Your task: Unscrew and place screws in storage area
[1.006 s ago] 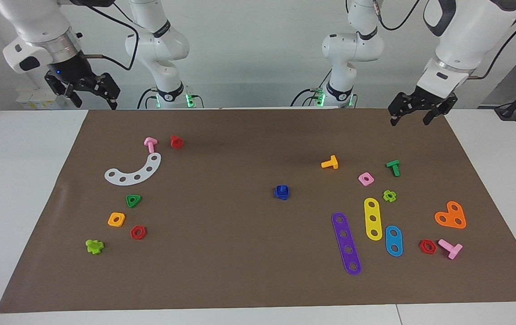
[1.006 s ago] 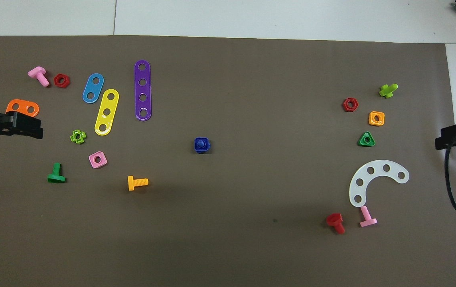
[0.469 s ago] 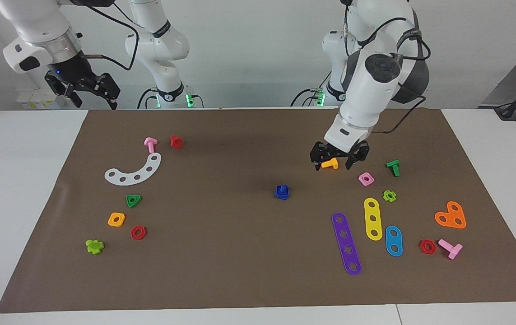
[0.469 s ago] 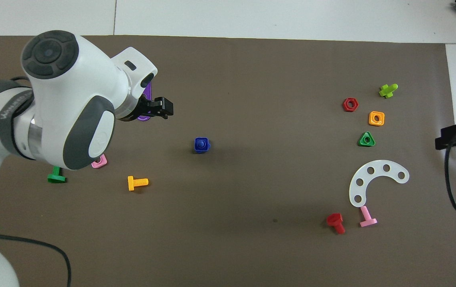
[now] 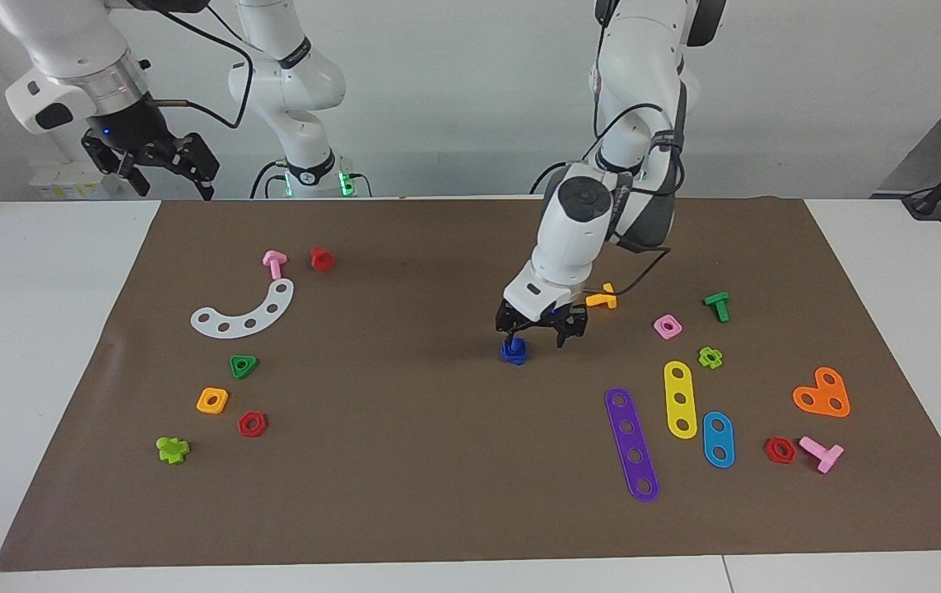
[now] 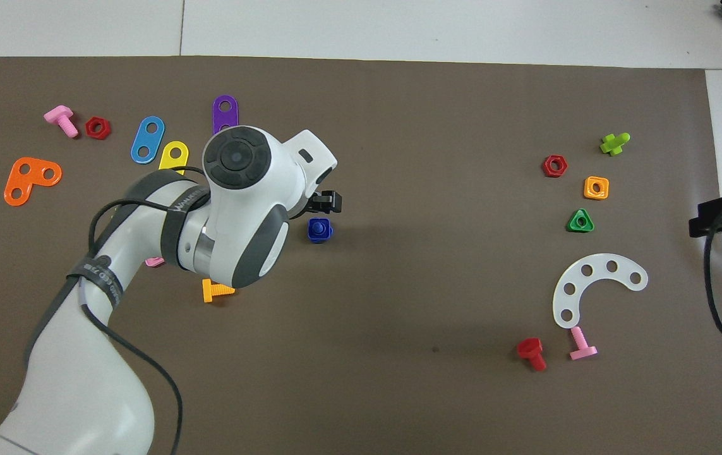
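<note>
Left arm has swung in from its end of the counter over the last second, past the orange bolt (image 5: 602, 299); left gripper (image 5: 542, 331) now sits low over the mat's middle, fingers spread wide, gripping nothing. One fingertip (image 5: 514, 336) is several centimetres above the dark-blue bolt and nut (image 5: 514, 351), the other hangs toward the left arm's end of it; there is no contact. The dark-blue bolt and nut have not moved: still assembled, stem up, near the centre of the brown mat (image 5: 404, 478), well apart from both clusters of parts. Overhead, the left arm's wrist hides most of the yellow and purple strips; the blue piece (image 6: 319, 229) shows just past the gripper. Right gripper (image 5: 159, 167) waits, unchanged, raised at the middle of the mat's right-arm end, fingers spread, empty. White curved strip (image 5: 246, 311), pink bolt (image 5: 274, 263) and red bolt (image 5: 321, 259) lie at that end, green triangular nut (image 5: 243, 366) beside them toward the counter's outer edge.
</note>
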